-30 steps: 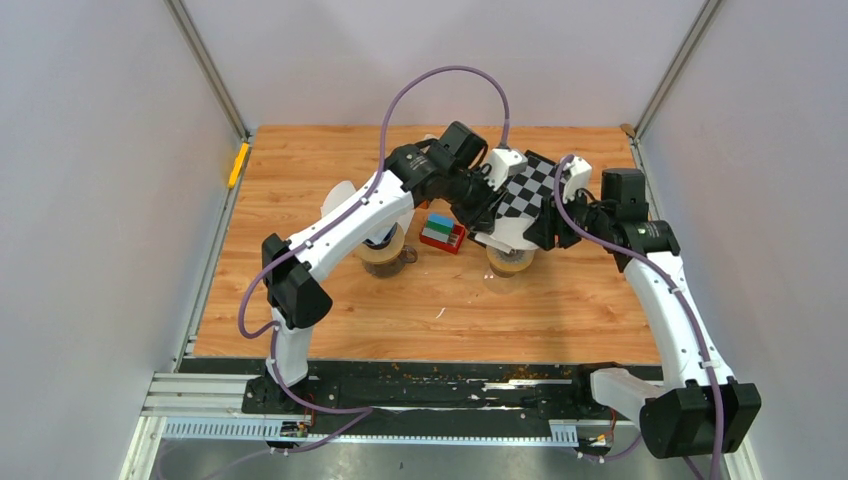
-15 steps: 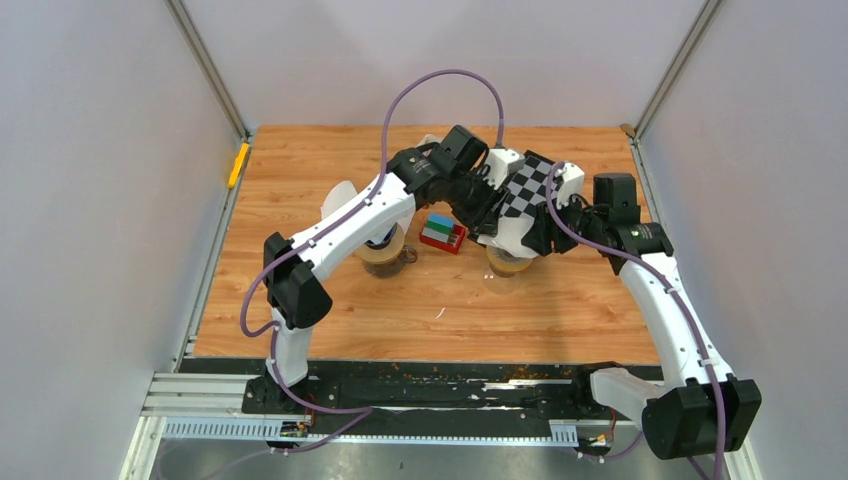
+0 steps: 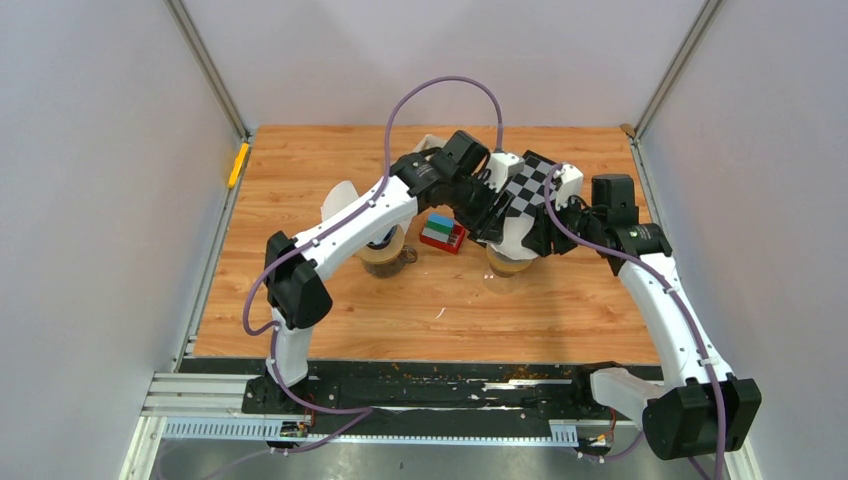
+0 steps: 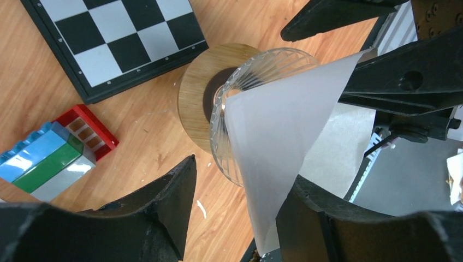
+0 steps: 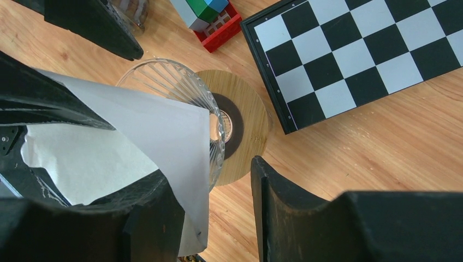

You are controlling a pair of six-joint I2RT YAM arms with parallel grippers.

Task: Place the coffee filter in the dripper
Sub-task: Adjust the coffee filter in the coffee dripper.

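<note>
Coffee filter [image 4: 284,125] — thin, limp paper, creases easily; pinch only its free edge. Leans in glass dripper [image 4: 256,71], unseated. Left end effector [image 4: 240,180], right end effector [image 5: 210,172] — both 2 spread wide, gripping nothing.

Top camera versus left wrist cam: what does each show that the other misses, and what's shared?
Only the top external view: both whole arms, a second brown vessel under the left arm, a yellow object far left. Only the left wrist: the dripper's ribbed glass cone, the white filter covering much of its mouth. Both: chessboard, coloured block stack.
</note>
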